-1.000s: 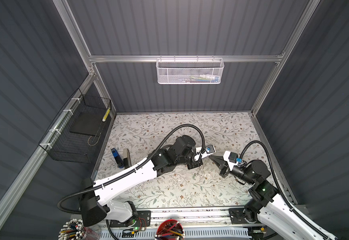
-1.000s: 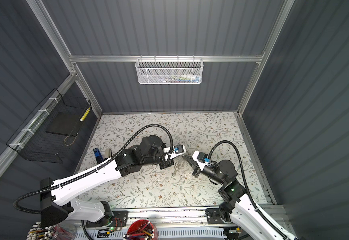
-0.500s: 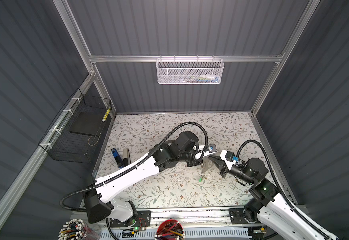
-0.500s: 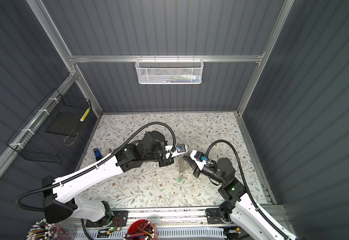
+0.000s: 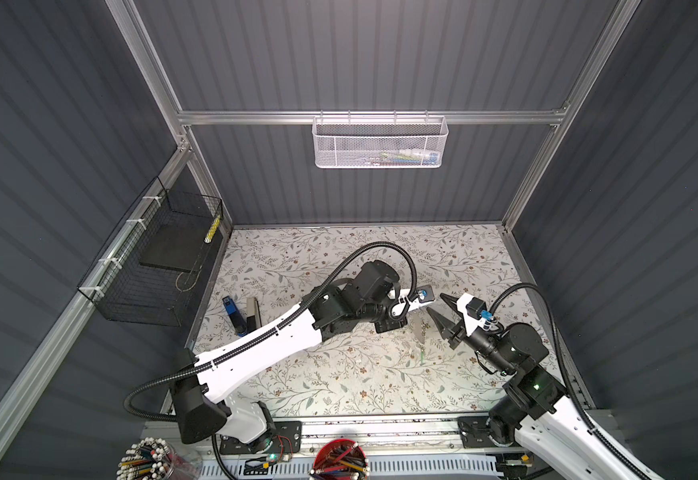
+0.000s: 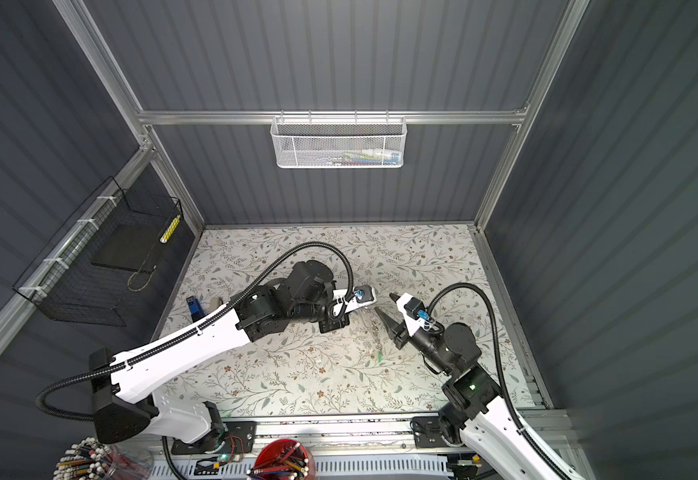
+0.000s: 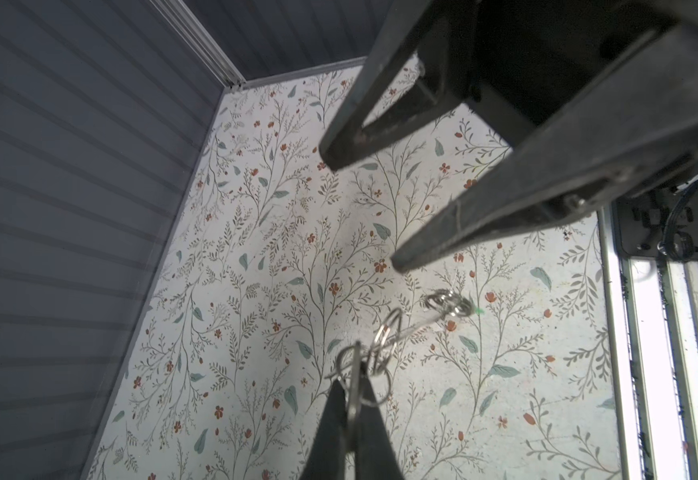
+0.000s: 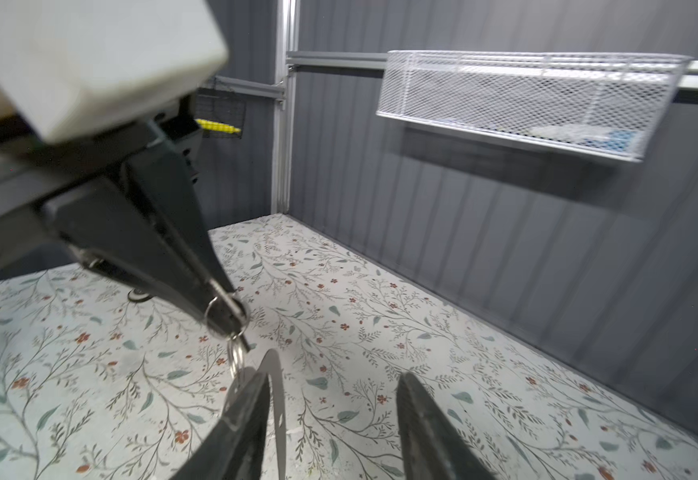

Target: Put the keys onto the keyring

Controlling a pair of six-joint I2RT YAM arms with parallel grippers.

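Our left tool (image 7: 351,376) pinches the keys (image 7: 447,305) by a wire ring (image 7: 355,361); our right tool (image 8: 334,376) is open beside the keyring (image 8: 276,399).

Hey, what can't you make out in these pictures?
- The green tag: too small in both top views, a speck in the left wrist view.
- The flat metal piece: right wrist view, cut off by the frame edge beside the right gripper; key or keyring, cannot tell.
- The small wire rings in the left gripper: what hangs from them is blurred, left wrist view.
- Contents of the white basket: blurred behind mesh.
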